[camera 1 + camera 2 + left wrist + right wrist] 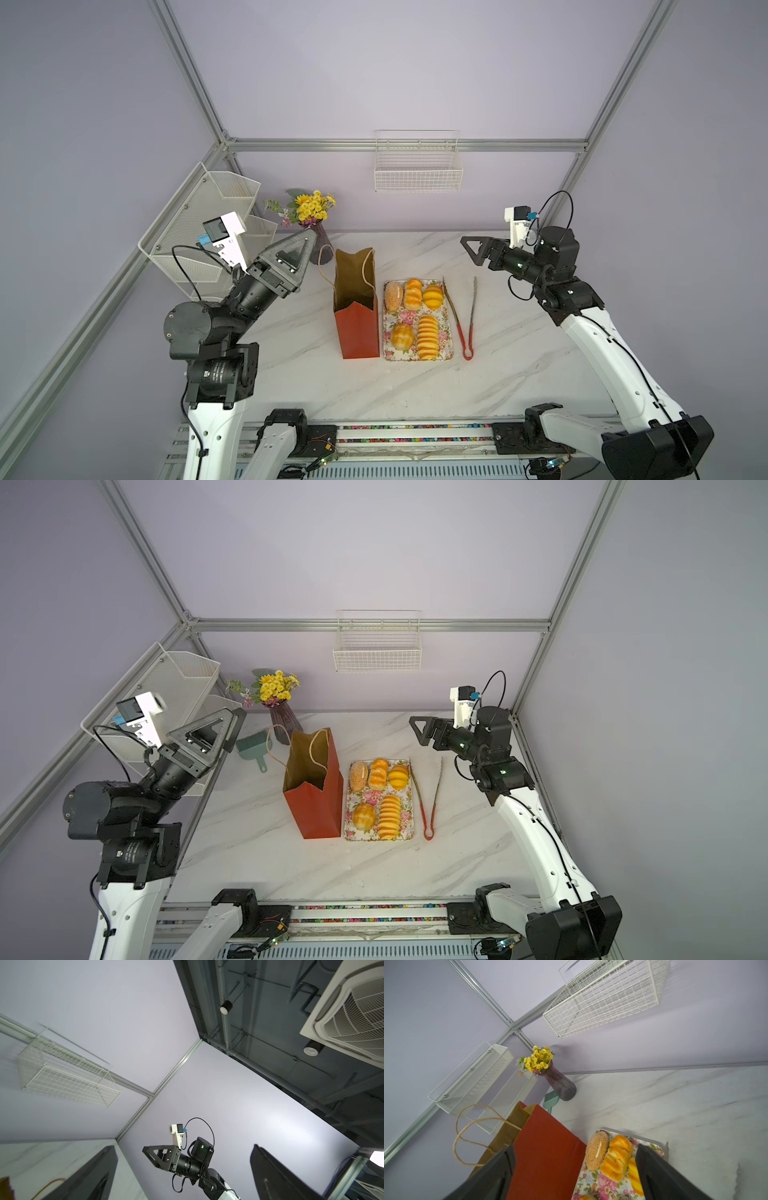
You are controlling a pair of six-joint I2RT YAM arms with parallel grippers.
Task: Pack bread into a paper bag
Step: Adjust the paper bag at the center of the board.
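My left claw and right claw hover spread, empty (motor label too small to read); bread lies beside the paper bag.

Soft, even light leaves faint shadows (wrist views blurred, warped at edges).

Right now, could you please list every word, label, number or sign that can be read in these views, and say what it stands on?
No text can be read.
On the left arm's black joint: white print, too small and blurred to read.
On the paper bag and the floral tray: no lettering visible.
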